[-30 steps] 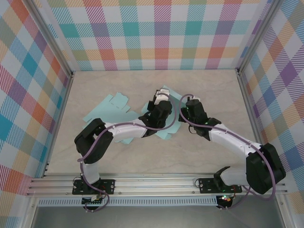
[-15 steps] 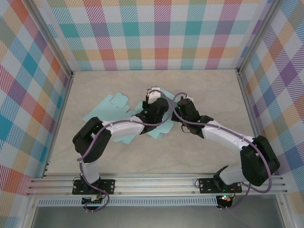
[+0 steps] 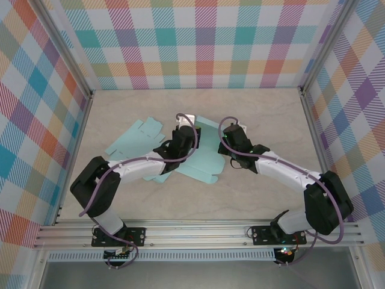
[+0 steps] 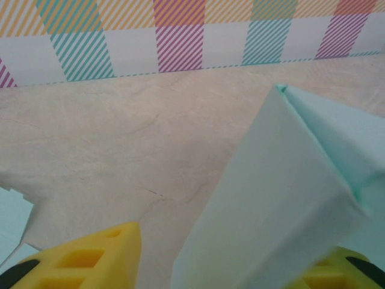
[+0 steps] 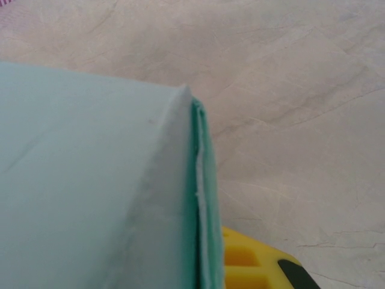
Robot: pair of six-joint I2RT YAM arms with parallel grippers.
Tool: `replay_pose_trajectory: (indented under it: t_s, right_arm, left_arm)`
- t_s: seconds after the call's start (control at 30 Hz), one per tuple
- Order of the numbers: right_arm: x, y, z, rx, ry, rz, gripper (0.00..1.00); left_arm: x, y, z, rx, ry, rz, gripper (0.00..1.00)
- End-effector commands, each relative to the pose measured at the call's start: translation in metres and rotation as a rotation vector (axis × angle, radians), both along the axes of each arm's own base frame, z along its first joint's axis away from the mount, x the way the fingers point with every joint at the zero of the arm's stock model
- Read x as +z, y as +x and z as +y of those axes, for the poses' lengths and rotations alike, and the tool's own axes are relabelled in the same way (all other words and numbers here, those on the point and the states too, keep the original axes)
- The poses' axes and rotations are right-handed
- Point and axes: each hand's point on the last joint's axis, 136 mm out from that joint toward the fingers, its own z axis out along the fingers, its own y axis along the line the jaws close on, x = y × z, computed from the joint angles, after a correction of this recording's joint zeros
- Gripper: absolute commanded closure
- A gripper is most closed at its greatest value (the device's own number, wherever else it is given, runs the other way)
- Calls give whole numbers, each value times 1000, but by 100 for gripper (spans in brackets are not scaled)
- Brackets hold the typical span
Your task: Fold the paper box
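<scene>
1. Left arm [image 3: 135,168] runs from its base up and right in a low bend to mid-table. The left gripper [image 3: 186,125] sits at the left side of the box [image 3: 201,161].
2. Right arm [image 3: 283,171] bends at the elbow near the right wall, with the forearm running left. The right gripper [image 3: 227,139] meets the box's upper right edge.
3. Box is pale teal and partly folded. It lies mid-table between the two grippers, with its lower corner pointing toward the bases.
4. Left wrist view: jaws apart, with a raised box panel standing between the yellow fingers [image 4: 90,259]. The left one is clear of the paper, bare table showing in the gap. The right one is half hidden behind the panel.
5. Right wrist view: jaws together, clamped on a doubled edge of the box. One yellow finger [image 5: 252,265] sits just beside the layers.
6. Top view is too coarse to tell either grip. It adds a flat teal sheet [image 3: 135,139] left of the box, partly under the left forearm.
7. Room: bare table [image 3: 264,114] lies behind and right of the box. The plaid walls [image 3: 204,42] stand well apart from it. There is open surface between the box and the near rail [image 3: 198,232].
</scene>
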Motion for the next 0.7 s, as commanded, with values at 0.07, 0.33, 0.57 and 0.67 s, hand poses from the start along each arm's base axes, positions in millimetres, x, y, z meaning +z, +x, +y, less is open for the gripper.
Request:
replay_pose_trajectory:
  t_s: [0.07,0.33,0.57,0.67]
  right_arm:
    - [20,3,5,-13,38,-29,100]
    - [24,1,9,5,66,-31,100]
    - [12,-2,5,-12,51,-4,100]
    - [8,0,1,-26,17,3,100]
  left_arm:
    - [-1,-11,9,19,24,19,52]
    - [-14,1,30,201,93,11,67]
    - [-2,11,50,407,63,-20,89]
    - [-3,13,26,279,1,6,82]
